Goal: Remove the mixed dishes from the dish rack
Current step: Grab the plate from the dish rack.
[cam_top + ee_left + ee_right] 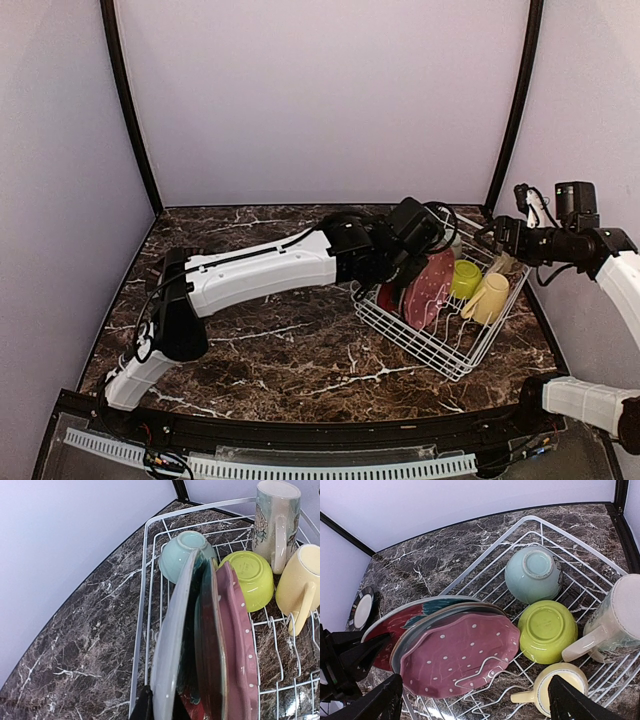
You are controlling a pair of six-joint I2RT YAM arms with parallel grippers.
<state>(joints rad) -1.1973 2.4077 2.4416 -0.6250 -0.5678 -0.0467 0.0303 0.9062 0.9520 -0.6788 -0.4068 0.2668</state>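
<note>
Rack (405, 340) sits on the far right of the table (280, 340), turned at an angle, w/ most dishes in it. L arm reaches across from the left. L gripper (160, 709) is clenched on the rim of the red plate (395, 625), one dark finger on each side of it. That plate is the leftmost of the upright stack; its back looks pale grey in the L wrist view, and its face is red w/ a teal leaf. Just right of it a grey plate (412, 632) leans close, then the pink plate (460, 655) w/ white dots, all three on edge in the slots at the rack's left end. A darker plate edge shows between them in the L wrist view, but I can't tell which plate it is. Mint bowl (532, 575) is upside down at the far side of the rack. Lime bowl (547, 630) is upside down just beside it, nearer. Cream mug (615, 620) stands on the right, handle toward the lime bowl. Yellow mug (555, 690) lies tilted near the cream mug, base showing in the R wrist view. R gripper (492, 238) hovers above the rack's far right side, jaws released wide, touching nothing.
</note>
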